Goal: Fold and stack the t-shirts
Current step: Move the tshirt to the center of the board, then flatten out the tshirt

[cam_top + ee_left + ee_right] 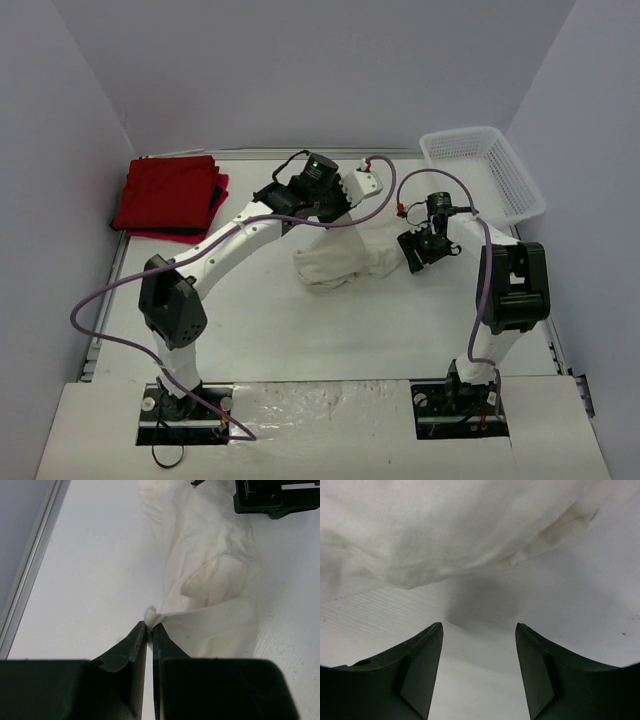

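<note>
**Left end effector** point(150, 626): pressed together on a small nub of cloth at the edge of the cream-white t-shirt point(210, 595). I read this pinch as an anchor from which the fabric can be drawn out flat. Whether the nub is a corner, hem or sleeve I cannot tell.

**Cream-white t-shirt:** it lies crumpled in a long bunch near the middle of the desk point(300, 330), between my two arms, not yet spread.

**Right end effector** point(479, 627): fingers spread with nothing between them, hovering low over the desk just beside the shirt's opposite edge, whose seam sags in front of it. I judge it is placed there to take a second hold, since a clean fold needs two held points.

**Red t-shirts** point(170, 195): folded flat and stacked at the far left of the desk, well apart from the work. I take that pile to be where the cream shirt should go.

**White mesh basket** point(520, 190): it stands at the far right corner, clear of both arms.
</note>
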You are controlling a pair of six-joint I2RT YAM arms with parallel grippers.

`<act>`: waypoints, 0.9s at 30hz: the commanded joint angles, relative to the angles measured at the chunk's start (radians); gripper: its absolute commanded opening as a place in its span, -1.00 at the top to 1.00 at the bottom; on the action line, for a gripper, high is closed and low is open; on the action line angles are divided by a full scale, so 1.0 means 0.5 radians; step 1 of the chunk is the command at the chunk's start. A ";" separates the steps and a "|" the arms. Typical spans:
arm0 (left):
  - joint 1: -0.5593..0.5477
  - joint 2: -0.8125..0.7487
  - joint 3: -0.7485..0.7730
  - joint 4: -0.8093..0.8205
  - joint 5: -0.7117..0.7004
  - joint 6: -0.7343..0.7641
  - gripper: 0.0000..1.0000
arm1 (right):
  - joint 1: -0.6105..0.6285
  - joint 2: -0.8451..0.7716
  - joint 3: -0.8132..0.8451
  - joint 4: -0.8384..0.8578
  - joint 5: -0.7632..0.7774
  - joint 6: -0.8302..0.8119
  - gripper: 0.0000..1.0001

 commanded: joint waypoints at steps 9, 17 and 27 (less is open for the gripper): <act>0.297 -0.503 -0.311 -0.088 -0.193 -0.060 0.95 | 0.031 -0.221 0.328 -0.158 -0.248 0.023 -0.19; 0.644 -0.881 -0.590 -0.088 -0.239 -0.042 0.95 | 0.028 -0.059 0.650 -0.176 -0.134 0.029 -0.20; 0.801 -1.123 -0.961 -0.067 -0.172 -0.051 0.95 | 0.031 0.515 1.101 -0.250 -0.070 0.105 -0.11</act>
